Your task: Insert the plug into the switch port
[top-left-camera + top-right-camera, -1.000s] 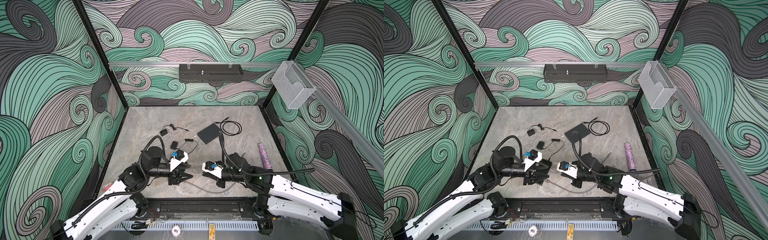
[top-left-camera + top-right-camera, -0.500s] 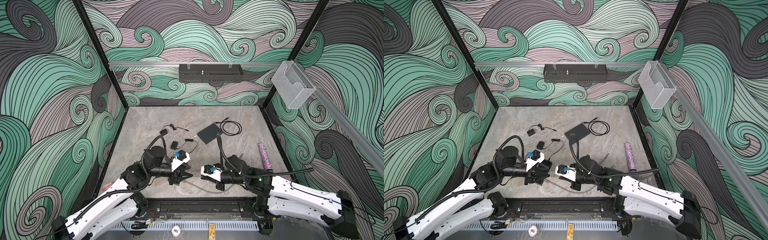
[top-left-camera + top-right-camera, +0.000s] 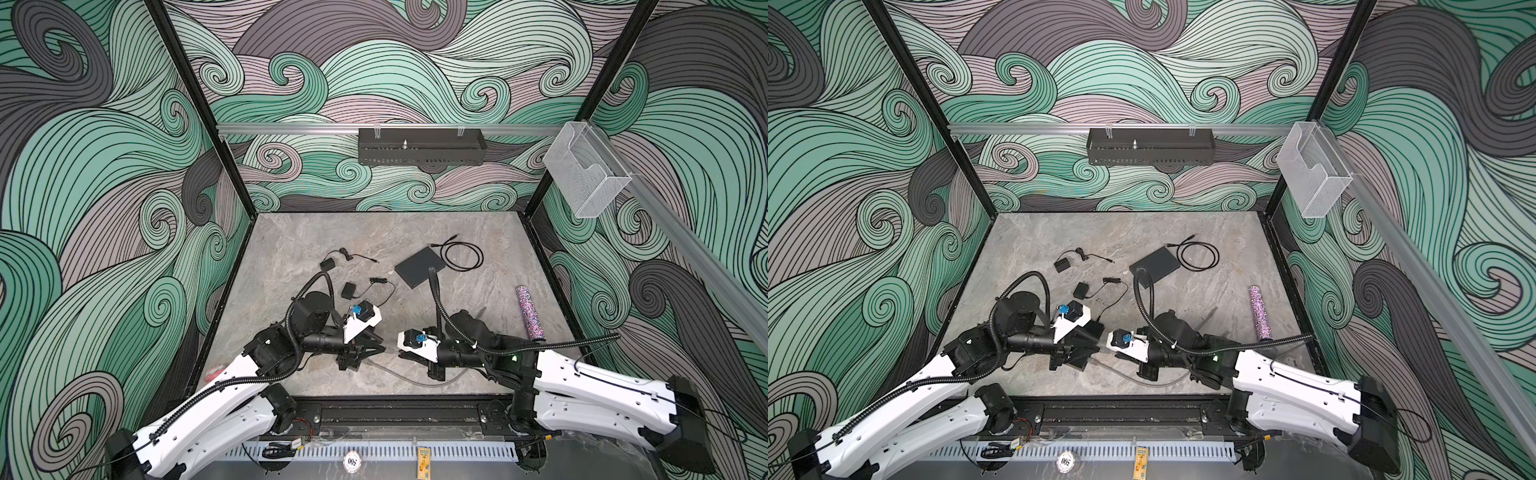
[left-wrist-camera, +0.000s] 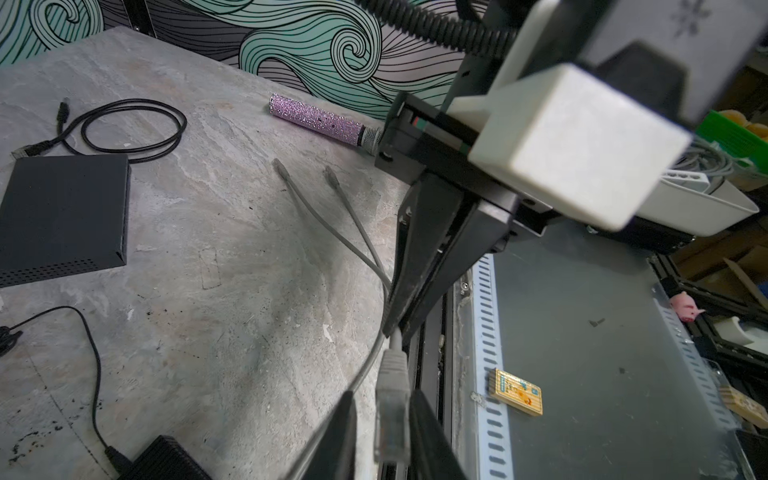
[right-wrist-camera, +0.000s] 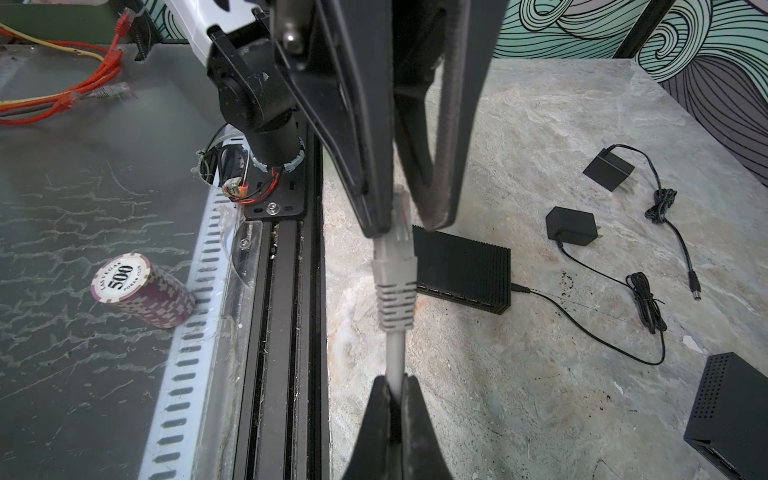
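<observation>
Grey cable (image 5: 395,353) pinched by right gripper (image 5: 395,386); left gripper (image 4: 382,397) flanks clear-tipped plug (image 5: 395,266), grip uncertain; ribbed black switch port (image 5: 457,291) adjacent.

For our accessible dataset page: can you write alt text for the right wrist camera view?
The right gripper pinches a grey Ethernet cable just behind its plug, whose clear tip sits between the fingers of the left gripper. Behind lies a ribbed black switch on the marble table.
</observation>
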Controlling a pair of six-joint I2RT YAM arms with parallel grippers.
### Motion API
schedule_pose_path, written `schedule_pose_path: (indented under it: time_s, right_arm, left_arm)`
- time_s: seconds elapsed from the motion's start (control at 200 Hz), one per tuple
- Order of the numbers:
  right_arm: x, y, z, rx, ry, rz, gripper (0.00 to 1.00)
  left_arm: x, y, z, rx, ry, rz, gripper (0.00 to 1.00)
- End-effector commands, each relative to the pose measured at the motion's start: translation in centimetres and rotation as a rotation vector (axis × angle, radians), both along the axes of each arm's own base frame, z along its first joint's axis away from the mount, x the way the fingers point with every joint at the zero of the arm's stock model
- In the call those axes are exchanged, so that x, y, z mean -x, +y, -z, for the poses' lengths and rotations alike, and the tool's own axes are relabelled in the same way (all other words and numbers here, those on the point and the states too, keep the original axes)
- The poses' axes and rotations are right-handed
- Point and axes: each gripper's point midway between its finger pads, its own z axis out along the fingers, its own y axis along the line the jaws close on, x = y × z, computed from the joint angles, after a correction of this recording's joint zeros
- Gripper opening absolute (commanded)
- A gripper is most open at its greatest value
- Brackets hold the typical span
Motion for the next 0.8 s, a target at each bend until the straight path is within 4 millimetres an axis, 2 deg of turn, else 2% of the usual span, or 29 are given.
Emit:
schedule_pose_path:
  time_s: [0.0,0.265,0.355,0.45,0.605,0.766,0.796]
  right_arm:
    - [-0.41,0.77,-2.33,-0.064,-0.028,0.013,0.0]
    - [-0.76,0.49,-2.45,-0.065,-0.04,0.037,0.0]
    - [-0.77,0.46,-2.41,-0.064,-0.04,0.038,0.0]
    - [-0.75,0.41,-2.46,-0.067,-0.042,0.04,0.0]
    - [-0.71,0.42,-2.4,-0.065,-0.043,0.038,0.0]
    - [-0.73,0.45,-2.45,-0.068,-0.04,0.041,0.0]
    - [-0.69,0.44,-2.46,-0.069,-0.04,0.039,0.09]
  left_arm:
    - [0.29,-0.27,-1.62,0.018,-0.015,0.027,0.2]
    - [0.19,-0.31,-1.5,0.012,-0.008,0.023,0.25]
    - [0.21,-0.32,-1.45,0.008,-0.004,0.025,0.18]
    - [0.2,-0.34,-1.42,0.006,-0.001,0.025,0.17]
    - [0.29,-0.35,-1.35,0.002,0.0,0.033,0.06]
    - [0.22,-0.38,-1.31,-0.004,0.007,0.03,0.0]
    - [0.16,-0.39,-1.29,-0.006,0.008,0.028,0.0]
